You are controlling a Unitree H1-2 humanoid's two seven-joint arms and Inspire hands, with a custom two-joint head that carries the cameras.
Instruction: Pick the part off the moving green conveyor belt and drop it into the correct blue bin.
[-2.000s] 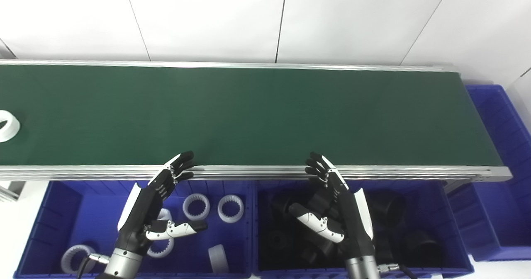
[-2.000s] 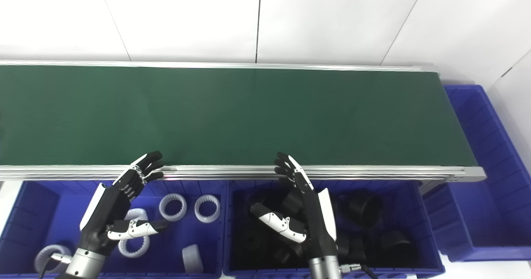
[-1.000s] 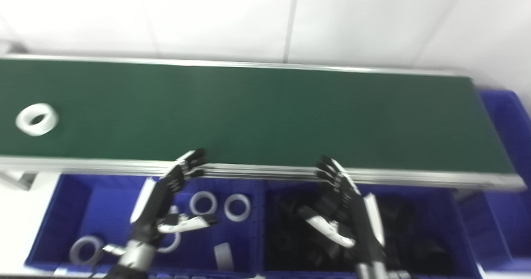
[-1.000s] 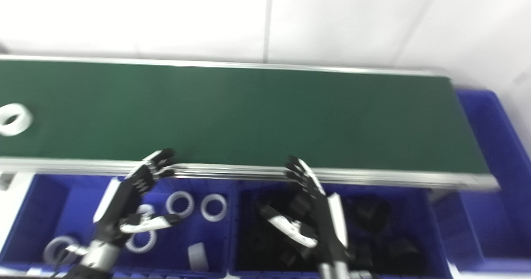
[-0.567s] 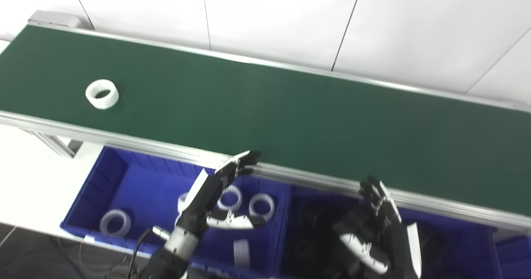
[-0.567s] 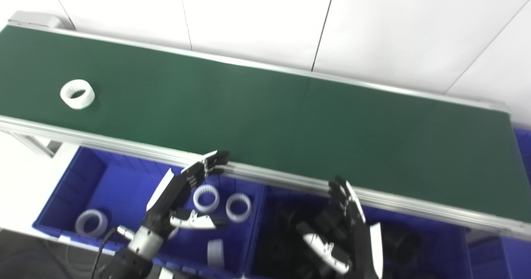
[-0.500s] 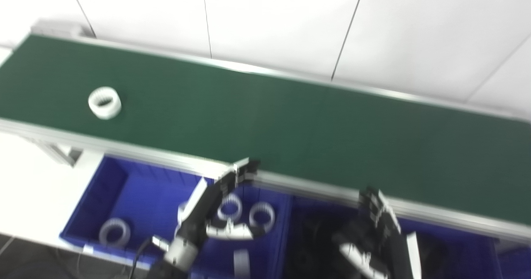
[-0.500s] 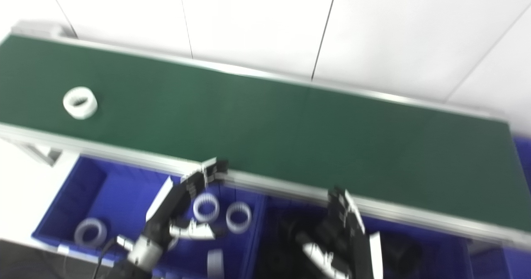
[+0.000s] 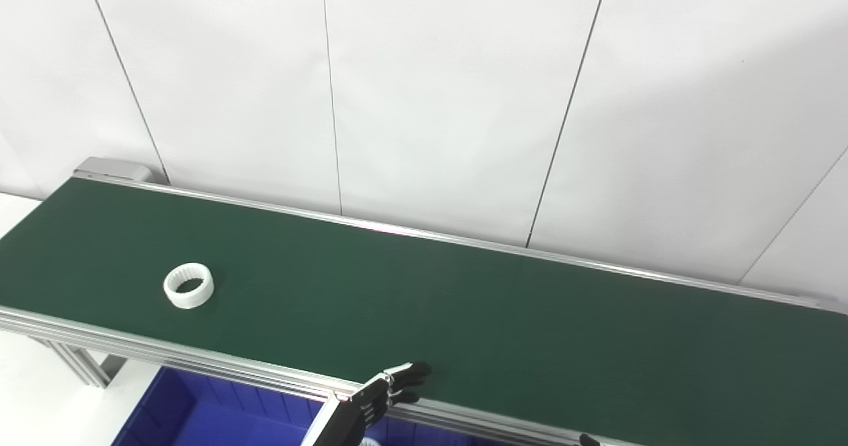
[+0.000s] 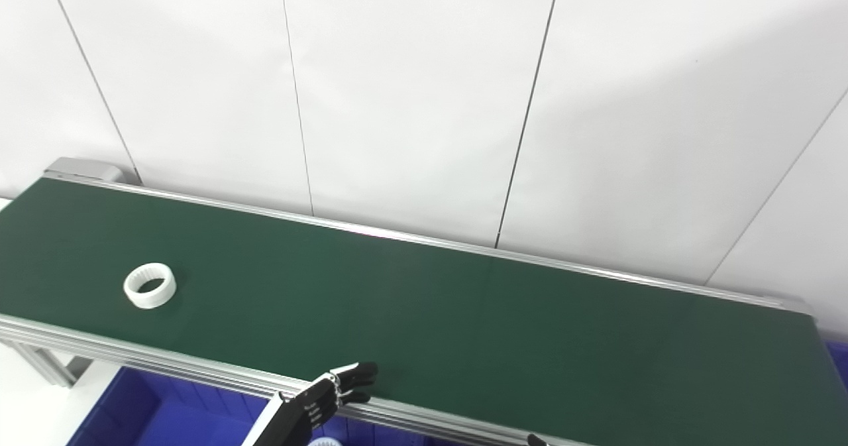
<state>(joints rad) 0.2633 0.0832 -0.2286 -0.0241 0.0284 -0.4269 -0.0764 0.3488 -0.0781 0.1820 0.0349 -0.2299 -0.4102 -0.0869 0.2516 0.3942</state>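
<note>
Since two seconds ago our head has tilted up and swung left, so the wall fills the upper half of both views and the bins have almost dropped out of sight; meanwhile the white ring (image 9: 189, 285) has ridden in from the left edge and now lies flat on the green belt (image 9: 503, 313), near the front rail and well to the left of us. We keep our left hand (image 9: 371, 403) raised at the front rail with its fingertips (image 9: 411, 373) just over the belt's near edge, probably so the ring can come to it. That hand grasps nothing and its fingers look extended, though the palm and thumb are cut off at the bottom, so we cannot be sure how it is set. Of our right hand (image 9: 586, 440) only a dark tip shows at the bottom edge, and we cannot tell its state. Only a corner of the blue bin (image 9: 172, 413) shows below the rail.
</note>
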